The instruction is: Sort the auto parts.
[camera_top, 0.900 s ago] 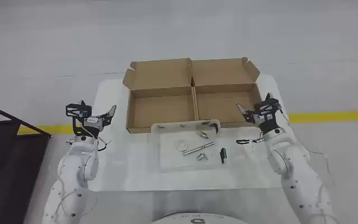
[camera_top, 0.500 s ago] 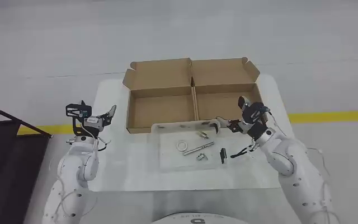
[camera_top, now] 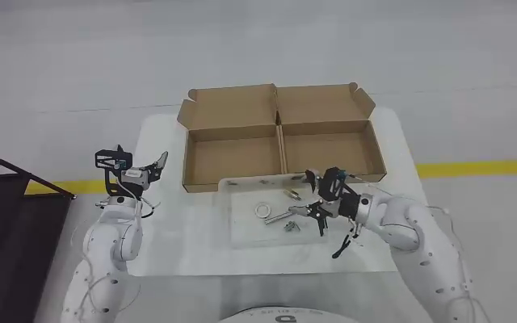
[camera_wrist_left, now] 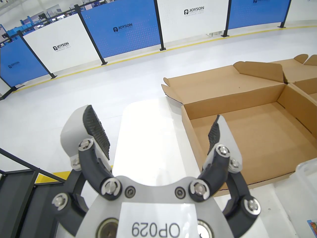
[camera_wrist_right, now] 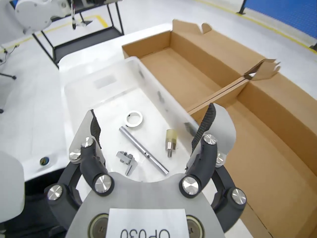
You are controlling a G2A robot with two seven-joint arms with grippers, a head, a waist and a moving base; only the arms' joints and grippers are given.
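**Q:** What has changed at the clear tray?

**A:** The right gripper has swung in from beyond the tray's end and now hovers above it, jaws wide and empty. The ring, rod, stud and bracket lie inside the tray.

**Q:** And the left gripper?

**A:** Unmoved off the tray's other end, jaws wide. A first pick seems imminent. The cardboard box sits just behind the tray.
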